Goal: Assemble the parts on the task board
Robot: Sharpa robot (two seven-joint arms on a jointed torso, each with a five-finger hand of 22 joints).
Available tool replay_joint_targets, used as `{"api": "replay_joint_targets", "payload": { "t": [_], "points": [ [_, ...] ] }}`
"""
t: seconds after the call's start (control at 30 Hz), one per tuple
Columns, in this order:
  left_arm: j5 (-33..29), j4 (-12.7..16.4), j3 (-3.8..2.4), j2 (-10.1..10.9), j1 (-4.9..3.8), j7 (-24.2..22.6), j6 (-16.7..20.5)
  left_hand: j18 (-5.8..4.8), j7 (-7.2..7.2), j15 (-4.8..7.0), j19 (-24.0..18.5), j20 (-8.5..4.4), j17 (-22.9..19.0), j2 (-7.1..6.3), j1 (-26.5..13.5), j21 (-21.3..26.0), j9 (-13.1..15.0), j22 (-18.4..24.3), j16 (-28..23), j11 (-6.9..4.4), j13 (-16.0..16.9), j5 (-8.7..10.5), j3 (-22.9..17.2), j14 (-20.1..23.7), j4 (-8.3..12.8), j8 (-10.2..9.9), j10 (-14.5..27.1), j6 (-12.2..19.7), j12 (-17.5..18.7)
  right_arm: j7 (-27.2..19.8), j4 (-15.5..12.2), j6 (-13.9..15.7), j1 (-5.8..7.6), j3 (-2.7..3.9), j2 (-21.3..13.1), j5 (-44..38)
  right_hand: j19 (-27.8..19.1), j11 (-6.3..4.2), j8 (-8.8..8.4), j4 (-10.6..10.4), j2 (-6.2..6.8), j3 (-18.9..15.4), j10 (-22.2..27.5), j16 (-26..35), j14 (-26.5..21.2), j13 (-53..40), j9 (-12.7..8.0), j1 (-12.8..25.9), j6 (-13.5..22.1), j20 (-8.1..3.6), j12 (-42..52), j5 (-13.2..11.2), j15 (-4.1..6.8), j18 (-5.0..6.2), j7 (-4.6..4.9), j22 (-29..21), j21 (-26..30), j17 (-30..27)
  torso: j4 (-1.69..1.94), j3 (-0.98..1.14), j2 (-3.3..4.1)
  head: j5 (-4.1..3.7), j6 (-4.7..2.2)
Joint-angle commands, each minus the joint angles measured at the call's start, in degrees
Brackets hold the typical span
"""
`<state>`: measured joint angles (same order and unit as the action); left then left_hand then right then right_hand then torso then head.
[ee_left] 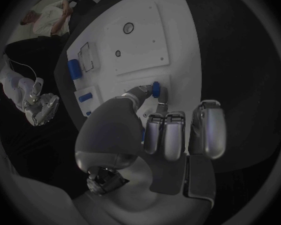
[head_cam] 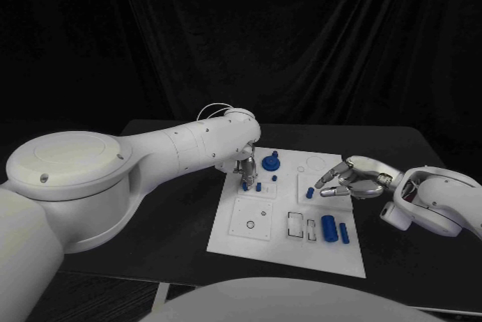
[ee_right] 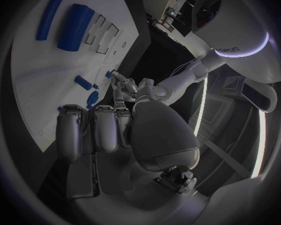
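Observation:
The white task board (head_cam: 286,256) lies mid-table. My left hand (head_cam: 246,170) reaches down onto its far-left part and pinches a small blue peg (ee_left: 155,89) between the thumb and a fingertip, its other fingers (ee_left: 172,135) curled. A second small peg (head_cam: 259,187) stands beside it, and a round blue part (head_cam: 271,163) sits just behind. My right hand (head_cam: 347,182) hovers at the board's right edge, fingers (ee_right: 93,127) curled in and holding nothing. A short blue peg (head_cam: 309,193) lies just off its fingertips.
A thick blue cylinder (head_cam: 327,228) and a slimmer blue bar (head_cam: 343,232) lie on the board's near right, next to two rectangular cut-outs (head_cam: 295,224). A square inset plate (head_cam: 252,217) sits on the near left. Bare black table (head_cam: 422,266) surrounds the board.

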<state>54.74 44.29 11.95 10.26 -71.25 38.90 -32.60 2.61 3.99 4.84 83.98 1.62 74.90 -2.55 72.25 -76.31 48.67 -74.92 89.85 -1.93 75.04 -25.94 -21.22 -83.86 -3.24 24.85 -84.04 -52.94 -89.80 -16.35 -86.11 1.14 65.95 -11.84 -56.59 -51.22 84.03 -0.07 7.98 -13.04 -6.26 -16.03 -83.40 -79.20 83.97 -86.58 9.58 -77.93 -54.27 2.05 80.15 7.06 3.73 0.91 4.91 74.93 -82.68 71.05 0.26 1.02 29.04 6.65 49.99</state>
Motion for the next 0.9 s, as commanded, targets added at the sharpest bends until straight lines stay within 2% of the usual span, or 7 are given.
{"api": "replay_joint_targets", "payload": {
  "t": [0.03,0.27,0.4,0.53,0.7,0.9],
  "points": [
    [1.1,0.1,0.1,0.2,0.29,-0.5,0.8,-0.01,-1.8,0.5,2.4,-0.54,15.1,-0.2,0.3,-0.5,2.7,-11.6,0.2,-0.35,15.0,-0.61,-4.0,-6.1,3.4,0.3,-6.0,-2.2,-0.2,0.4,0.0,-0.6,-0.16,0.03,0.0,0.1,2.5,-0.14,-0.27,0.3,-2.12,-0.1,-2.0,0.2,2.6,10.9,-0.1,-1.7,0.0,0.25,-0.5,0.0,0.3,1.03,0.36,12.5,0.3,-0.1,0.02,0.01,0.0,-0.13,0.01],
    [1.1,0.7,0.1,0.5,0.29,-0.3,1.8,-0.1,-2.04,0.76,2.6,-0.79,15.1,-0.65,-0.3,-0.9,3.1,-11.7,0.2,-0.62,15.0,-1.5,-5.0,-6.1,3.7,0.2,-6.0,-2.9,-0.2,0.4,0.2,-0.6,-0.21,0.03,0.0,0.1,2.5,-0.14,-0.27,0.3,-2.12,-0.1,-2.0,0.2,2.6,10.9,-0.1,-1.7,0.0,0.25,-0.5,0.0,0.3,1.03,0.36,12.5,0.3,-0.1,-0.01,0.01,-0.01,-0.22,0.01],
    [1.1,1.2,0.1,0.8,0.29,0.0,3.6,-0.09,-2.06,0.82,2.6,-0.85,15.1,-0.71,-0.4,-0.9,3.2,-11.7,0.2,-0.67,15.0,-1.5,-5.3,-6.1,3.7,0.0,-6.0,-2.9,-0.2,0.5,0.3,-0.8,-0.24,0.03,0.1,0.1,2.5,-0.12,-0.29,0.3,-2.19,-0.2,-1.9,0.3,2.6,11.0,-0.1,-1.7,0.1,0.27,-0.6,0.0,0.28,1.04,0.38,12.5,0.4,-0.2,-0.01,0.0,0.0,-0.08,0.01],
    [1.1,2.2,0.1,1.4,0.28,0.3,6.1,-0.09,-2.09,0.89,2.7,-0.96,15.1,-0.68,-0.8,-0.7,3.1,-11.7,0.2,-0.7,15.0,0.84,-6.0,-6.1,3.7,-0.8,-6.0,-3.0,-0.2,0.5,0.3,-0.8,-0.26,0.03,0.1,0.1,2.5,-0.12,-0.29,0.4,-2.19,-0.2,-1.9,0.3,2.6,11.0,-0.1,-1.7,0.1,0.27,-0.6,0.0,0.27,1.06,0.38,12.4,0.4,-0.2,-0.03,0.01,-0.02,-0.09,0.01],
    [1.1,5.5,0.1,3.2,0.25,0.3,11.4,-0.05,-2.09,0.89,2.7,-0.97,15.1,-0.66,-0.9,-0.5,3.0,-11.6,0.2,-0.69,15.0,1.08,-6.0,-6.1,3.7,-0.9,-6.0,-3.0,-0.2,0.7,0.4,-0.8,-0.28,0.03,-0.1,0.1,2.5,-0.12,-0.29,0.4,-2.19,-0.2,-1.9,0.3,2.6,11.0,-0.1,-1.7,0.1,0.27,-0.6,0.0,0.27,1.06,0.38,12.4,0.4,-0.2,-0.02,0.0,-0.02,-0.26,0.01],
    [1.1,9.3,0.1,5.4,0.09,0.9,15.5,-0.09,-2.13,0.9,2.8,-0.99,15.1,-0.68,-1.0,-0.7,3.0,-11.7,0.2,-0.71,15.0,1.35,-6.0,-6.1,3.5,-0.9,-6.0,-3.2,-0.2,0.9,0.3,-0.6,-0.31,0.02,-0.4,0.1,2.5,-0.11,-0.27,0.4,-2.19,-0.2,-1.9,0.2,2.6,11.0,-0.1,-1.7,0.0,0.27,-0.6,0.0,0.27,1.05,0.37,12.5,0.4,-0.2,0.0,0.0,0.01,-0.42,0.01]
  ]
}}
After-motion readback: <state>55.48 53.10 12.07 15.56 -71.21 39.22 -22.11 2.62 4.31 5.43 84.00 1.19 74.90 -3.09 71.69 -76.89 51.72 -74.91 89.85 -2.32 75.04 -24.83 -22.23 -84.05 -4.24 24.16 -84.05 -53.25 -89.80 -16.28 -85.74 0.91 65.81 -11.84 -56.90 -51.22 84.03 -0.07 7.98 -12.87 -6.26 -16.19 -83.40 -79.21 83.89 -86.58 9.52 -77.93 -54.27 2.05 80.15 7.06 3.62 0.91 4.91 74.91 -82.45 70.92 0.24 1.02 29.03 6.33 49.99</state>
